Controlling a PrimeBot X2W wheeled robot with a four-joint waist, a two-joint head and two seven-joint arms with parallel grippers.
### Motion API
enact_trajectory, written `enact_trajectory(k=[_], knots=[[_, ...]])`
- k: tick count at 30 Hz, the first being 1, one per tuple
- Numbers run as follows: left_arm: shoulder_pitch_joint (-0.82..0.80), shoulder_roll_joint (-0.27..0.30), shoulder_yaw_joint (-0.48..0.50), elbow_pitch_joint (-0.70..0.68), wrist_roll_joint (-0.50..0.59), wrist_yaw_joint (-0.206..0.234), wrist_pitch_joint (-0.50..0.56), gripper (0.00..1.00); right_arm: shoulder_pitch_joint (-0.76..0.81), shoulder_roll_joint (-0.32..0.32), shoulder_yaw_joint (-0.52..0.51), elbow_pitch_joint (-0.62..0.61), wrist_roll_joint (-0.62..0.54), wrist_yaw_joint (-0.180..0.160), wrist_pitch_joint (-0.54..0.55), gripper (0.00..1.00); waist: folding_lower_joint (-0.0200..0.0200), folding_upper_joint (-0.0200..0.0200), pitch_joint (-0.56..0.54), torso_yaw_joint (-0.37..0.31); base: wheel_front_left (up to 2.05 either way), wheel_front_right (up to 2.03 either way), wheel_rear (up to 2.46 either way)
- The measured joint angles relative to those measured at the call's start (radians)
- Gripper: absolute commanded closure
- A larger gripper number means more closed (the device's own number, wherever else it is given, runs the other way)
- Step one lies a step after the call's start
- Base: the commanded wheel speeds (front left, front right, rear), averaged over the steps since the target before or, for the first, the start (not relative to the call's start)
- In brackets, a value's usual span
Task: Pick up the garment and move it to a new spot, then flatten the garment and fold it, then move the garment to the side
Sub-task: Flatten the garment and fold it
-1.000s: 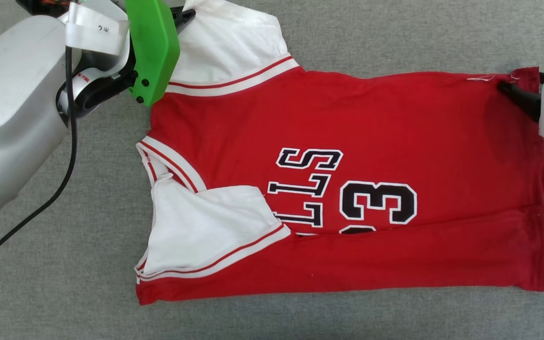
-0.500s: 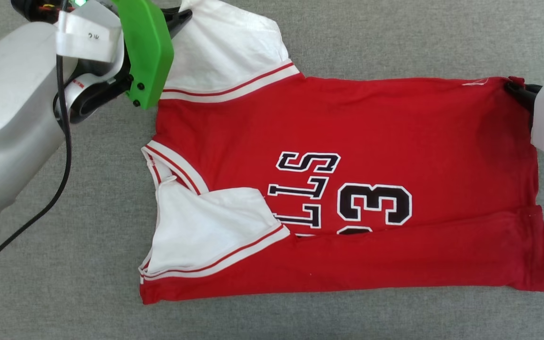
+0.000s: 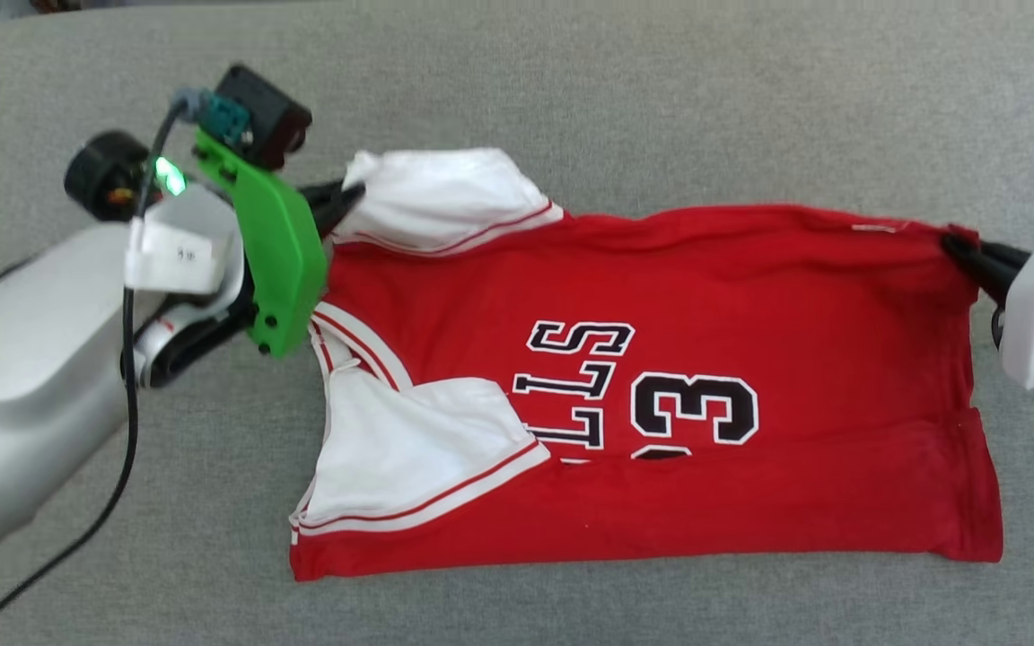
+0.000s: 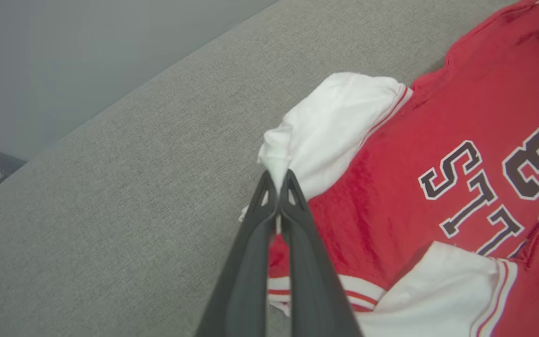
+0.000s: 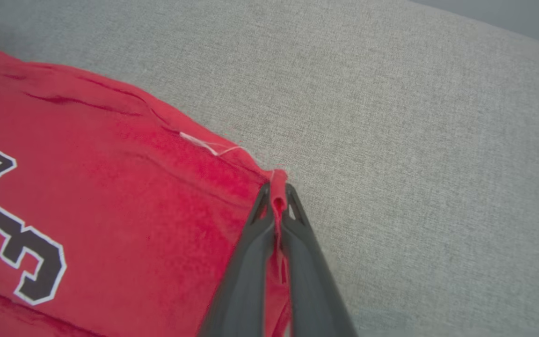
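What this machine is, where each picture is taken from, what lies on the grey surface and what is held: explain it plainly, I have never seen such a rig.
It is a wheeled robot with two arms. The wide picture comes from its head camera, looking down; the other two come from cameras on each wrist, looking along that arm's dark fingers. A red jersey T-shirt lies on a grey surface. The left jaws are shut on its white sleeve, the right jaws on a red hem corner.
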Motion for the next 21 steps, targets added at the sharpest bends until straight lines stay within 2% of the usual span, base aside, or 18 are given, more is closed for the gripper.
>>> enact_trajectory(k=[4, 6, 13, 21], knots=[[0.089, 0.028, -0.009, -0.053, -0.029, 0.035, -0.026, 1.00, 0.072, -0.017, 0.014, -0.026, 0.003, 0.000, -0.043, 1.00, 0.0000, 0.0000, -0.043, 0.002, 0.00, 0.00, 0.00], [0.183, 0.058, -0.018, -0.096, -0.044, 0.072, -0.054, 1.00, 0.146, -0.030, 0.017, -0.046, 0.012, 0.000, -0.083, 1.00, 0.0000, 0.0000, -0.081, 0.004, 0.00, 0.00, 0.00], [0.333, 0.097, -0.032, -0.161, -0.078, 0.127, -0.101, 1.00, 0.277, -0.035, 0.002, -0.075, 0.034, 0.000, -0.143, 1.00, -0.0001, 0.0000, -0.132, 0.003, 0.00, 0.00, 0.00], [0.441, 0.110, -0.040, -0.187, -0.098, 0.156, -0.129, 1.00, 0.421, -0.038, -0.043, -0.121, 0.035, 0.000, -0.170, 1.00, -0.0001, 0.0000, -0.163, 0.006, 0.00, 0.00, 0.00]])
